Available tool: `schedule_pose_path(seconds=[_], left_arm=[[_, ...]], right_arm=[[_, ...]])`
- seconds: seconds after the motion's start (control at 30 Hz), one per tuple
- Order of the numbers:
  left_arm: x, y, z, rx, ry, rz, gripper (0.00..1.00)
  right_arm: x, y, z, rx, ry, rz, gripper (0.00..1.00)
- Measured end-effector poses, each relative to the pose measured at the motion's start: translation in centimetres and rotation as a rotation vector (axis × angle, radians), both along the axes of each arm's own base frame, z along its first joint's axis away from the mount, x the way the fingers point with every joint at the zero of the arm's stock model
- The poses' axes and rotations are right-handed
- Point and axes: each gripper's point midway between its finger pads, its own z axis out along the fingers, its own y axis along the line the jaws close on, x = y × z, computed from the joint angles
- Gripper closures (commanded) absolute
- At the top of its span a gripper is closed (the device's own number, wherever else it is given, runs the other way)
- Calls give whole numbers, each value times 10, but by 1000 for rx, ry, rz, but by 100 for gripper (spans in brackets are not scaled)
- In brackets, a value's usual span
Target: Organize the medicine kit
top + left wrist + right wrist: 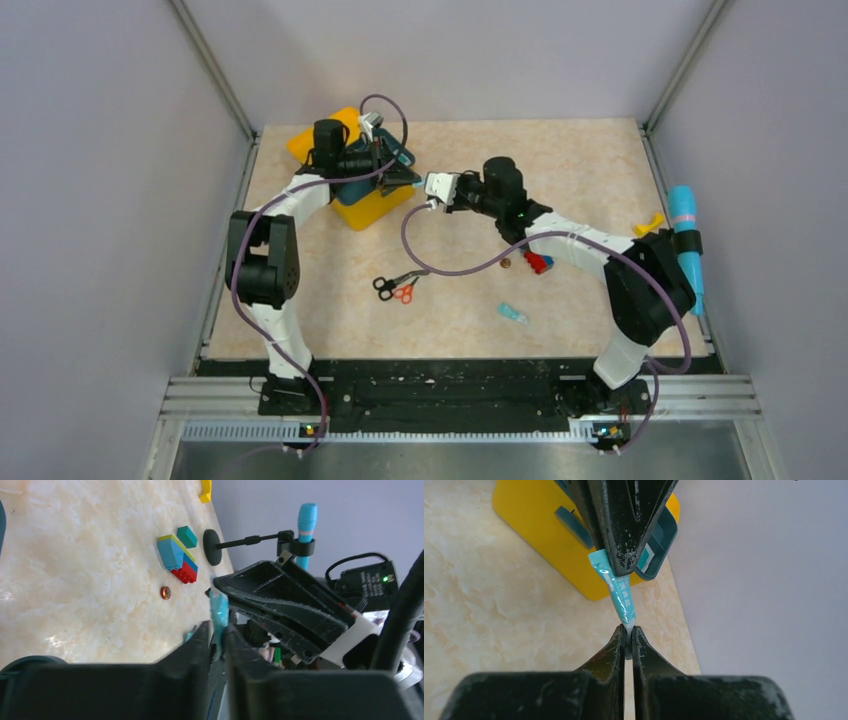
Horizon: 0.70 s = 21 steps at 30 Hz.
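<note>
Yellow, teal-trimmed medicine kit (365,208) sits far-left on desk (560,160); left claw (218,628) and right claw (628,630) both pinch one teal sachet (620,592) beside it, scissors (395,288) nearby.

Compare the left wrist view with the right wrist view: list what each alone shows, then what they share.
Only the left wrist view: the stack of coloured blocks, a small copper ring, and a black stand clamping a cyan tube. Only the right wrist view: the medicine kit's yellow body. Both: the teal packet, pinched at one end by the left gripper and at the other by the right gripper.
</note>
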Motion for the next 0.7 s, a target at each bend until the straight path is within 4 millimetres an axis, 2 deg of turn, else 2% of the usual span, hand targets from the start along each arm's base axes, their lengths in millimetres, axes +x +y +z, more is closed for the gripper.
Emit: schedule_pose_path(seconds=[0.03, 0.1, 0.13, 0.2, 0.23, 0.3, 0.37, 0.47, 0.53, 0.57, 0.7], left_arm=[[0, 0, 0, -1, 3, -1, 98], [-1, 0, 2, -8, 3, -7, 100], [-1, 0, 3, -10, -1, -8, 100], [0, 0, 3, -9, -6, -5, 100], [0, 0, 2, -6, -9, -4, 100], [2, 0, 0, 1, -16, 2, 100], [4, 2, -3, 18, -27, 16, 100], [8, 9, -7, 56, -43, 53, 100], [12, 22, -3, 89, -70, 93, 100], [13, 31, 2, 109, -96, 118, 100], [19, 74, 35, 203, -263, 219, 100]], right_arm=[[2, 1, 0, 0, -2, -4, 100], [5, 2, -2, -4, -1, -12, 100], [6, 3, -3, -4, -1, -13, 96], [7, 4, -5, -4, -4, -16, 57], [7, 4, -5, 0, 2, -18, 43], [7, 3, -8, -4, 14, -27, 30], [5, 1, -15, -18, 62, -36, 25], [-2, -11, -27, -4, 206, -52, 24], [-4, -30, -30, 29, 316, -91, 25], [-3, -45, -28, 54, 373, -129, 26], [-8, -90, -18, 125, 499, -248, 26]])
